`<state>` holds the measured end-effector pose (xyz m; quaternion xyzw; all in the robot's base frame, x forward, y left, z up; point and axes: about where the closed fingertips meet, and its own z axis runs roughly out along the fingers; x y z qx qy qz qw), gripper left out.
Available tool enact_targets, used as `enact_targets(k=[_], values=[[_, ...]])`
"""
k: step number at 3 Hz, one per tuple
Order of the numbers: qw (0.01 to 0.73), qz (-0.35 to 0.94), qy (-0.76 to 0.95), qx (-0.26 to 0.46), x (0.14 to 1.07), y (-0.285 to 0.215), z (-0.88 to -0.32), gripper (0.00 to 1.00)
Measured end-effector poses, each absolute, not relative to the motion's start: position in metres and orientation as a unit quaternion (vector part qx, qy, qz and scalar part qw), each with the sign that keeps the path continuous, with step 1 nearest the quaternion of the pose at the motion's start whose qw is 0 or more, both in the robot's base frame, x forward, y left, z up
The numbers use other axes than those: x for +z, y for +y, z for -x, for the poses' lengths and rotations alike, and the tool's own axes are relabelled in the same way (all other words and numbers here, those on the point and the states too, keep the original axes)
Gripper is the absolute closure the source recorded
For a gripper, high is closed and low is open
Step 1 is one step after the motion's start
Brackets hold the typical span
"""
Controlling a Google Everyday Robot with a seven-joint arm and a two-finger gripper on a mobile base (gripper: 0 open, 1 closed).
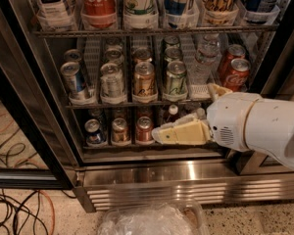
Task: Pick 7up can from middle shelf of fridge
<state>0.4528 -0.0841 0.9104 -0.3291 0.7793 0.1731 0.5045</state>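
The fridge (pixel 186 173) stands open in front of me. Its middle shelf (pixel 137 103) holds rows of short cans. The 7up can (pixel 111 81), pale and silvery, stands at the front of the second lane from the left. To its left is a blue can (pixel 74 80). To its right are a gold-orange can (pixel 144 79) and a green-labelled can (pixel 175 77). My gripper (pixel 181 124) comes in from the right on a white arm. It is open and empty. It is in front of the bottom shelf, below and to the right of the 7up can. It touches no can.
Large cans fill the top rack (pixel 152 31). Red cola cans (pixel 237 71) stand at the right of the middle shelf. Small cans (pixel 120 130) and a white-capped bottle (pixel 172 112) are on the bottom rack. Black door frames (pixel 19 106) flank the opening. Cables (pixel 14 209) and a plastic bag (pixel 147 222) lie on the floor.
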Motion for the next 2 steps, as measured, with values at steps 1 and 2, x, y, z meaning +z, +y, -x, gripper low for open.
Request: enact_targets(k=[1,2], values=[[0.504,0.329,0.779,0.173,0.9104,-0.0840,-0.4528,0.00],[0.519,0.337,0.770,0.154,0.9050,-0.0802,-0.4594,0.00]])
